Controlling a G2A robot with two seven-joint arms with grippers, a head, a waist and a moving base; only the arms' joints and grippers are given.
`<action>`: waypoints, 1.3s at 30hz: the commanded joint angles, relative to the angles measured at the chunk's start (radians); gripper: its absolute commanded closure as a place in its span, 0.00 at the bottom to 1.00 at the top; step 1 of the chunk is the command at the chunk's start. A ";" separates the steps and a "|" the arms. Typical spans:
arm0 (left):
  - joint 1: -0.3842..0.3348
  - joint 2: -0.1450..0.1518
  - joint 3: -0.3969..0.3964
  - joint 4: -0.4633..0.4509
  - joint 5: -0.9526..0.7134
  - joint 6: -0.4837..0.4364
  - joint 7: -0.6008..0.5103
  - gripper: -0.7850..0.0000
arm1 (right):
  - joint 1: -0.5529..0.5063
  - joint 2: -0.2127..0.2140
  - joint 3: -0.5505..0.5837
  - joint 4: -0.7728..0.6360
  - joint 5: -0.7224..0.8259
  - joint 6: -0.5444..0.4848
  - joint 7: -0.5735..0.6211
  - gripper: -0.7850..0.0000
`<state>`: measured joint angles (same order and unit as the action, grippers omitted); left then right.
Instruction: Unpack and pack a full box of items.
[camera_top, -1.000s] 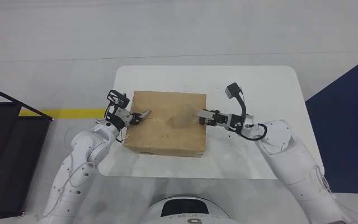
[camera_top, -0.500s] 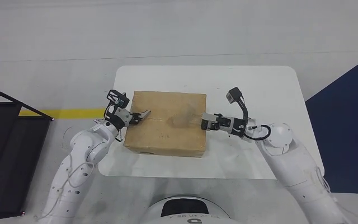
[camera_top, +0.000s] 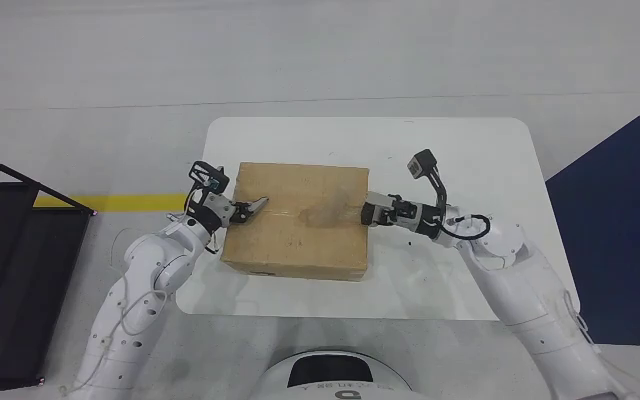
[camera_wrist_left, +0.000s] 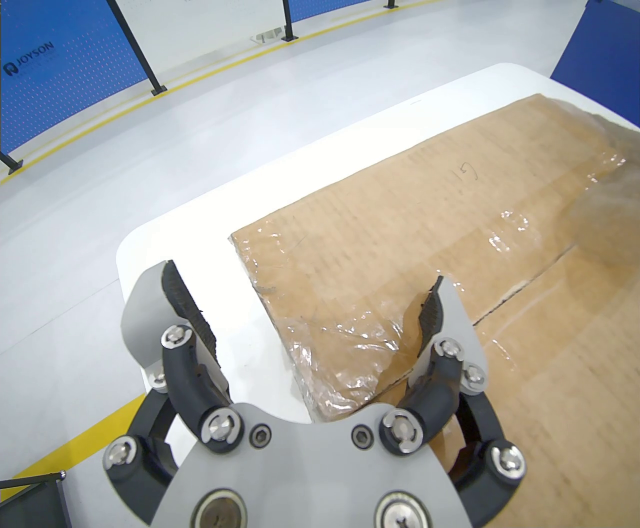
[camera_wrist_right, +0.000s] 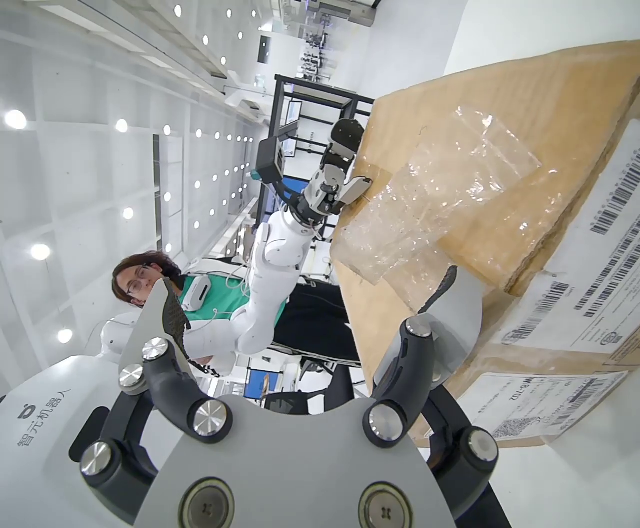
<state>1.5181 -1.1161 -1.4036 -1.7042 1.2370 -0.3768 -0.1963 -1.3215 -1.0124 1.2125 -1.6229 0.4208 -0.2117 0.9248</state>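
At nine and three o'clock of the taped brown cardboard box (camera_top: 295, 220), my left hand (camera_top: 256, 205) and right hand (camera_top: 371, 212) sit open. I'd pinch the clear tape (camera_wrist_left: 350, 340) at its ends, peeling slowly.

A pale grey floor (camera_top: 320, 60) carries a yellow line (camera_top: 120, 202), blue partition panels (camera_wrist_left: 60, 65) and a black rack (camera_top: 30, 270).

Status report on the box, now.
Both open: left gripper at the left end of the box, right gripper at the right end. Box shut, clear tape across its top. Only the tape in the way.
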 joint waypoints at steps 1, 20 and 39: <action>-0.001 0.000 0.001 0.000 0.000 0.000 0.001 0.00 | 0.013 -0.003 -0.012 0.014 0.002 0.011 0.006 0.00; 0.079 0.012 -0.131 -0.112 -0.062 0.010 0.044 0.00 | 0.107 -0.031 -0.110 0.062 -0.021 0.074 -0.015 0.00; 0.085 0.015 -0.179 0.114 -0.087 -0.014 0.070 0.00 | 0.151 -0.050 -0.160 0.066 -0.042 0.112 -0.022 0.00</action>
<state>1.6071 -1.1005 -1.5925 -1.5892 1.1447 -0.3889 -0.1274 -1.1727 -1.0612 1.0541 -1.5580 0.3792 -0.1016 0.9020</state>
